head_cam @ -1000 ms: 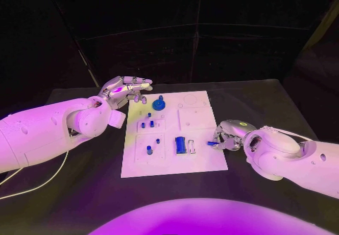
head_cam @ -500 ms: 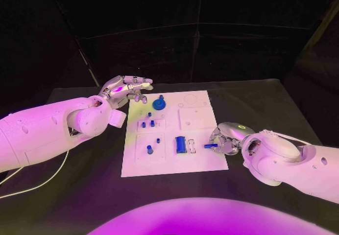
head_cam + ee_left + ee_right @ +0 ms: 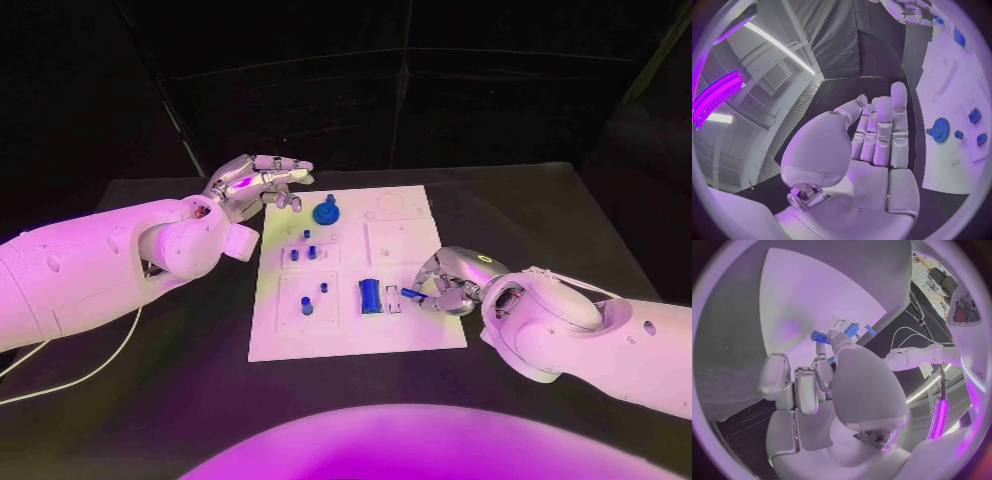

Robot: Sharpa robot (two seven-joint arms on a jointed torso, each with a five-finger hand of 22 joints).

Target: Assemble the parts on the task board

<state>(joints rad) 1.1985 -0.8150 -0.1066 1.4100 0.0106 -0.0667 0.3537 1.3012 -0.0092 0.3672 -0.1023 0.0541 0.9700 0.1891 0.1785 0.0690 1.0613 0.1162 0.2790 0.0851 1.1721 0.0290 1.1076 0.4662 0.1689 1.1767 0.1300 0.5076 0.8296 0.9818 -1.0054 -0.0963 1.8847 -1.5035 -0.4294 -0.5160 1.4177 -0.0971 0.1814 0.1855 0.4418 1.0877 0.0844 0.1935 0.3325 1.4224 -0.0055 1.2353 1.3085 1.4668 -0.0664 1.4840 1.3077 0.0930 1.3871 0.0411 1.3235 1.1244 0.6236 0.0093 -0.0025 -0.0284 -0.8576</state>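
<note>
Pinching a small blue part [image 3: 411, 295] between its fingertips, the right hand [image 3: 450, 280] is hanging over the right-hand edge of the task board [image 3: 353, 335], with the part sitting just beside the narrow white slot [image 3: 391, 298] and the upright blue block [image 3: 369, 296] in the board's lower middle. In the right wrist view the same blue part [image 3: 819, 336] is showing at the tips of the fingers [image 3: 824, 371], which are curling in around it above the white plate. The left hand [image 3: 257, 184] is hovering off the board's far left corner, over bare black table [image 3: 173, 400], holding nothing, its fingers [image 3: 882, 131] lying straight and close together in the left wrist view. A round blue gear [image 3: 326, 212] is sitting on the board near that hand, apart from it. Small blue pegs [image 3: 299, 254] are standing in a recess on the board's left half, and two more small blue pieces [image 3: 306, 304] are standing in the recess nearer the robot. Between the two hands, the board's middle and upper right panel [image 3: 400, 240] are lying open, and black table is running free along the board's near edge and beyond its right edge past the right arm [image 3: 577, 330].
</note>
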